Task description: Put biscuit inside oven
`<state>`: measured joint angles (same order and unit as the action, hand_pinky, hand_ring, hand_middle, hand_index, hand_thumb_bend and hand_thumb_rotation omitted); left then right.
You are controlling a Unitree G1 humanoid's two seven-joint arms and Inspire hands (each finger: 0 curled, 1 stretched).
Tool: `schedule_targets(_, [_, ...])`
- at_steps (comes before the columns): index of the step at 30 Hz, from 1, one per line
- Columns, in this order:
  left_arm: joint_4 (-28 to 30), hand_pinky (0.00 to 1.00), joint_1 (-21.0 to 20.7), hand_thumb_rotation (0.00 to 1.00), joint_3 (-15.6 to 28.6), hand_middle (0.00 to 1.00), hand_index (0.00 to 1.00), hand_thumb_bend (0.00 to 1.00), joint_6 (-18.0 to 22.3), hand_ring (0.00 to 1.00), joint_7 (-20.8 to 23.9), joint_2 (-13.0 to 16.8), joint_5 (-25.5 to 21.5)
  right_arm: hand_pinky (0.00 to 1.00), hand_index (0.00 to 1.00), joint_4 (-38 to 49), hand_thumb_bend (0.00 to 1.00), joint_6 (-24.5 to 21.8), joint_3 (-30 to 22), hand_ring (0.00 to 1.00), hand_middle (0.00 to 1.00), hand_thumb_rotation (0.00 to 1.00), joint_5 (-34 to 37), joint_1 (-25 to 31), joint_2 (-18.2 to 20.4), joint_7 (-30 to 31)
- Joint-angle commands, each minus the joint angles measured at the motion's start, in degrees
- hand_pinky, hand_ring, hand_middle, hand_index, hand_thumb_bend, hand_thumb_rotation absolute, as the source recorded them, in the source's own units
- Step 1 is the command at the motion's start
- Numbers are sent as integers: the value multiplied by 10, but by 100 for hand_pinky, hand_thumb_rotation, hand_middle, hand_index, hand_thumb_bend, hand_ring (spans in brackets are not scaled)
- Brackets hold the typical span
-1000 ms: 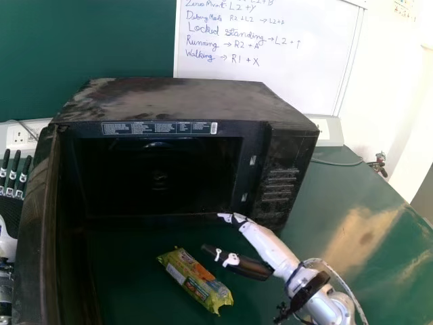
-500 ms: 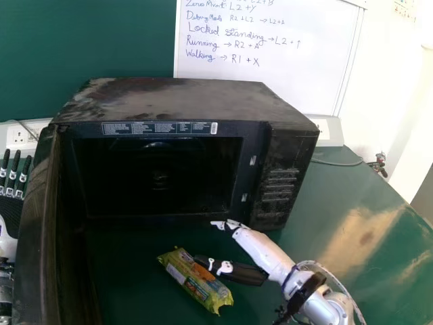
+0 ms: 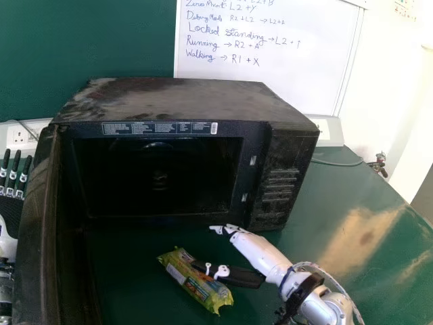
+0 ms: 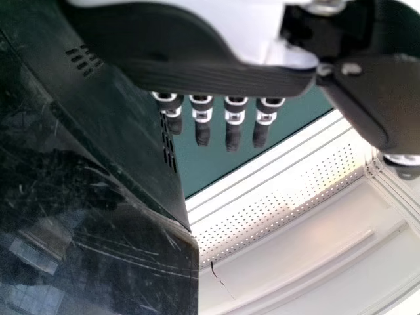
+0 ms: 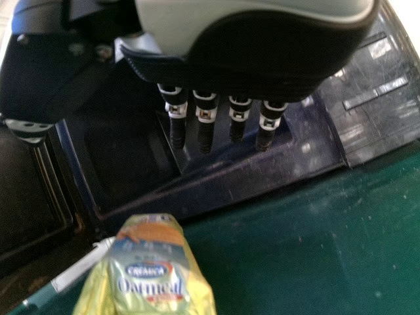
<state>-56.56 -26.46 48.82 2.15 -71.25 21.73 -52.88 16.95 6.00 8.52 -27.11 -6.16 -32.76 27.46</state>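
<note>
See biscuit [image 3: 191, 287] on surface [image 3: 338, 196], toward near edge; right hand [image 3: 262, 256] and left hand [image 4: 203, 75] both spread. Probably light, slick-wrapped, brittle inside: pinch gently across mid-length.

The oblong, yellow-green plastic biscuit packet [image 3: 203, 294] lies on its long side on the green surface [image 3: 318, 223], outside the oven and in front of its opening. It rests at a slant, its far end toward the left and its near end toward the right. Its glossy wrapper has an orange-brown picture and a blue area, with ragged, crimped ends. The black, box-shaped microwave oven [image 3: 176, 101] stands upright on the surface, dusty on top, its door [image 3: 37, 223] swung wide open on the left and its cavity dark.
</note>
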Motion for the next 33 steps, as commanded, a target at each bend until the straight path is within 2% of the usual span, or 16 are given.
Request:
schedule_targets(1, [-31, 0, 24, 100, -2, 66, 100, 35, -4, 9, -3, -36, 2, 97, 95, 9, 98, -5, 3, 95, 96, 29, -2, -9, -5, 7])
schedule_targets(13, [-22, 0, 26, 100, -3, 63, 100, 36, -16, 9, 4, -41, -1, 100, 96, 36, 98, -44, 19, 98, 97, 31, -40, -14, -12, 40])
schedule_targets(17, [-17, 0, 27, 100, -3, 63, 100, 34, -23, 19, 2, -43, -3, 100, 96, 38, 98, -46, 20, 98, 97, 30, -46, -12, -12, 40])
schedule_targets(20, [-15, 0, 28, 100, -4, 65, 100, 32, -23, 22, -3, -43, -1, 100, 97, 39, 97, -48, 20, 99, 98, 30, -45, -12, -13, 43])
schedule_targets(27, [-14, 0, 28, 100, -4, 65, 100, 29, -23, 27, 0, -43, 0, 100, 97, 50, 98, -61, 26, 99, 97, 31, -68, -11, -13, 44])
schedule_targets(33, [-10, 0, 29, 100, -4, 64, 99, 26, -22, 27, 4, -45, 0, 100, 96, 67, 96, -76, 39, 99, 98, 29, -101, -9, -7, 44])
